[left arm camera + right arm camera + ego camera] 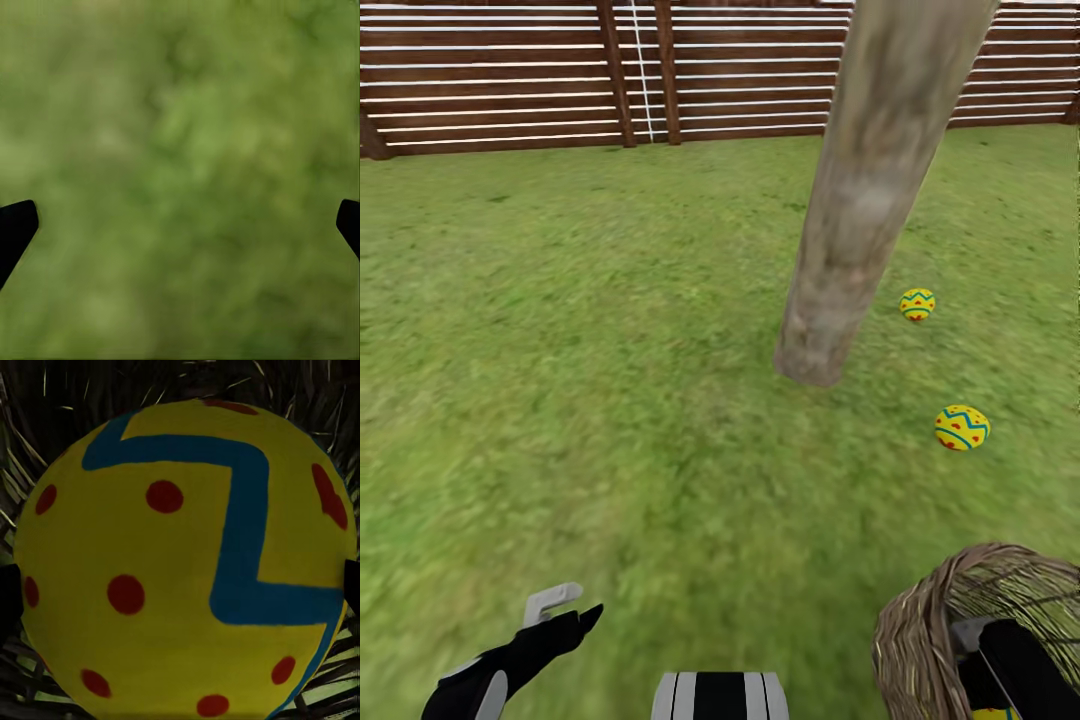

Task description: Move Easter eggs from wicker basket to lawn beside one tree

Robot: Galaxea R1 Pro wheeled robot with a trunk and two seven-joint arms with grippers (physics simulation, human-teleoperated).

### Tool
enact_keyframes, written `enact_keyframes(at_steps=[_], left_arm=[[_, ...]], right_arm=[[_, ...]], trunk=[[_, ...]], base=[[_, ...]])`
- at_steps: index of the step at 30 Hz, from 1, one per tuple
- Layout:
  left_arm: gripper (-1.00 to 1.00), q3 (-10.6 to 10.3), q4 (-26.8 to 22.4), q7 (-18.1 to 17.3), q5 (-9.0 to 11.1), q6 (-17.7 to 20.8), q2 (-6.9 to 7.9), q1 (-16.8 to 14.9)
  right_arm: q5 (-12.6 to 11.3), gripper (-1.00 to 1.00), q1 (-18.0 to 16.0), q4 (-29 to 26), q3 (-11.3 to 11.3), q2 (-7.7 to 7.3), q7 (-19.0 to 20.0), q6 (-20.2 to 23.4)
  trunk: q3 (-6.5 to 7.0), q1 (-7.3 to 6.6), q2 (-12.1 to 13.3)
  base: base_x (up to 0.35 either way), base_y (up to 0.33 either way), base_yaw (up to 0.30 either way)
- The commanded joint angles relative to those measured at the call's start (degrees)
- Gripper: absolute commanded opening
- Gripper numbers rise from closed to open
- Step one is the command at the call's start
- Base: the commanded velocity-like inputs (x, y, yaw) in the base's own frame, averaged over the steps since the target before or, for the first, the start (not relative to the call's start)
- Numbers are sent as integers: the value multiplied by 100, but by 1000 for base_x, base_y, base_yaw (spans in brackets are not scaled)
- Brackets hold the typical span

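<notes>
Eggs [917, 304] [962, 427] chilling by the tree [860, 220], our right gripper [180, 585] in the wicker basket [920, 640] straddling the third egg [187, 562], grip unclear, left gripper [180, 225] wide open over the lawn [610, 350].

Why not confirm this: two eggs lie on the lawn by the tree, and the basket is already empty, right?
Not empty. The right wrist view shows the third egg still inside the wicker basket. Two eggs do lie on the lawn by the tree.

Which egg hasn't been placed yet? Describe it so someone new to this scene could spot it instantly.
Start at the thick grey-brown tree trunk rising from the lawn, then drop to the wicker basket at the head view's lower right corner, where the right arm reaches in. The egg sits inside it, close before the right pincer. Unlike the two eggs lying on open grass right of the trunk, it has wicker around it.
</notes>
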Motion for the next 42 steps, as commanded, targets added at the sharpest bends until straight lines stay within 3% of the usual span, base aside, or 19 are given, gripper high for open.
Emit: enact_keyframes(at_steps=[1,8,12,21,25,42], left_arm=[[100,8,-5,5,29,40,-2,-2],[100,1,12,19,29,40,-2,-2],[100,-144,13,19,29,40,-2,-2],[100,-162,103,19,29,40,-5,-2],[100,-166,224,27,21,40,-109,-2],[100,-150,216,19,29,40,-107,-2]], right_arm=[[56,-100,-2,-6,-7,-1,59,17],[55,-100,-2,-6,-8,-8,68,24],[55,-100,-2,-6,-8,-11,69,32],[55,-100,-2,-6,-8,-12,68,28],[55,-100,-2,-7,-8,-18,75,31],[55,-100,-2,-6,-8,-12,68,26]], trunk=[[19,-3,0],[174,-21,9],[263,-32,15],[462,-55,27],[551,-65,32],[927,-109,55]], base=[[0,0,0],[0,0,-153],[0,0,-11],[0,0,0],[0,0,0],[0,0,0]])
